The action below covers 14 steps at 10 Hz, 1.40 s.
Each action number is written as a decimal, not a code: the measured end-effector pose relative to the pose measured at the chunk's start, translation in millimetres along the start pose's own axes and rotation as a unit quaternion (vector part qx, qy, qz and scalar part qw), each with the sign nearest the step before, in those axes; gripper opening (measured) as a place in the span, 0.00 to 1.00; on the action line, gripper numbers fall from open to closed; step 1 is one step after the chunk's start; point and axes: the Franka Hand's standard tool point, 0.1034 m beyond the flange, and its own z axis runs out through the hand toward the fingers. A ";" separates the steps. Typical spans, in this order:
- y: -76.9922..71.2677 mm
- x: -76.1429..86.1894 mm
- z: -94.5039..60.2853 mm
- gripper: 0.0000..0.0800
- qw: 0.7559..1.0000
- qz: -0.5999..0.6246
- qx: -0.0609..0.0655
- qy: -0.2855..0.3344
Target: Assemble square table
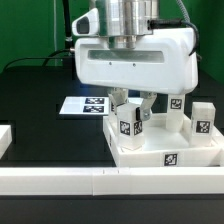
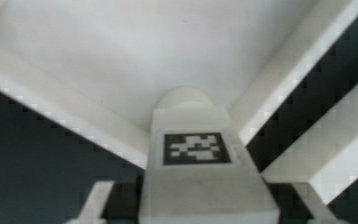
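Note:
The square table slab (image 1: 190, 150) lies underside up at the exterior view's right, with a tag on its front edge. My gripper (image 1: 133, 112) is shut on a white tagged leg (image 1: 128, 123) and holds it upright over the slab's left front corner; I cannot tell if the leg touches the slab. Two more legs (image 1: 175, 107) (image 1: 203, 121) stand upright on the slab's right side. In the wrist view the held leg (image 2: 197, 140) sits between my fingers (image 2: 101, 203), tag facing the camera, above the slab's recess (image 2: 158, 60) and its raised rim.
The marker board (image 1: 82, 105) lies flat on the black table behind and left of the slab. Long white border rails run along the front (image 1: 90, 182) and at the left (image 1: 5, 140).

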 end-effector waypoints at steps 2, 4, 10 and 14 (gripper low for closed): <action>-1.8 -2.5 0.5 0.36 0.993 0.115 -0.005 0.005; -2.0 -2.5 0.6 0.36 0.988 0.157 -0.002 0.003; -1.6 -1.6 0.1 0.80 0.997 -0.081 -0.003 0.003; -2.4 -0.3 0.3 0.81 0.951 -0.308 -0.012 0.001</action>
